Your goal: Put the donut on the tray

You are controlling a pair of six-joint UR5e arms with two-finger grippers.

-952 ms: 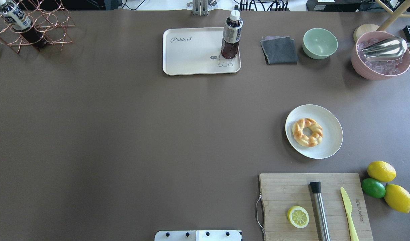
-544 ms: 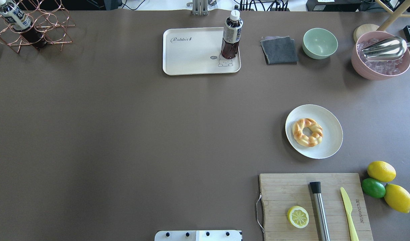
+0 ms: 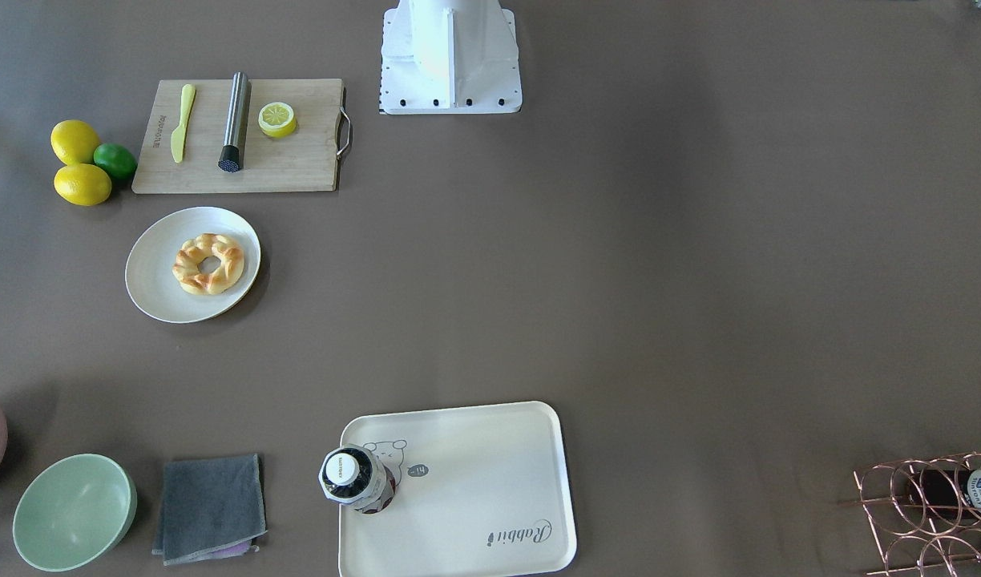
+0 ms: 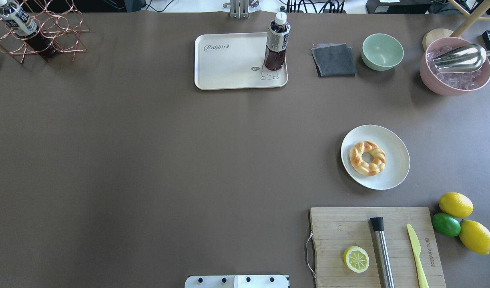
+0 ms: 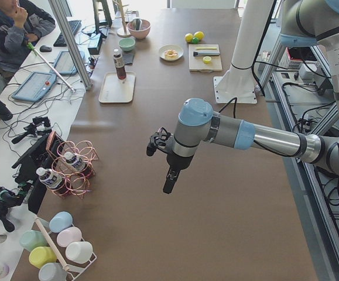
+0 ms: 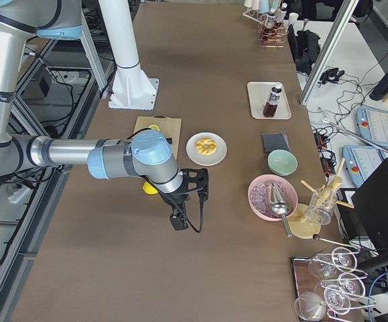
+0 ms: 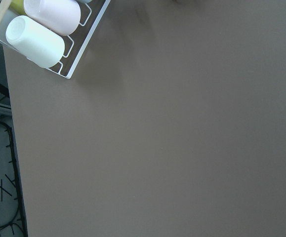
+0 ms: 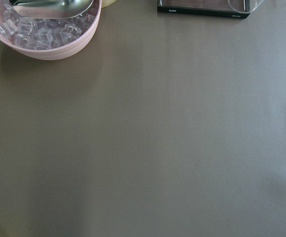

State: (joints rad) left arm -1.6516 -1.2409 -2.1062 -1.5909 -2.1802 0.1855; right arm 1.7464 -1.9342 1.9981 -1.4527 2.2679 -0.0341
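Since the side views alone show the left gripper (image 5: 168, 185) and right gripper (image 6: 177, 220), both hanging over bare table, we can't tell how far either is open. The overhead view gives the layout: tray (image 4: 229, 60) at the far edge, bottle (image 4: 276, 42) upright on its bear corner. Plate (image 4: 395, 170) well apart on the robot's right, near the cutting board (image 4: 341, 228) — donut (image 4: 367, 157) lies on the plate.
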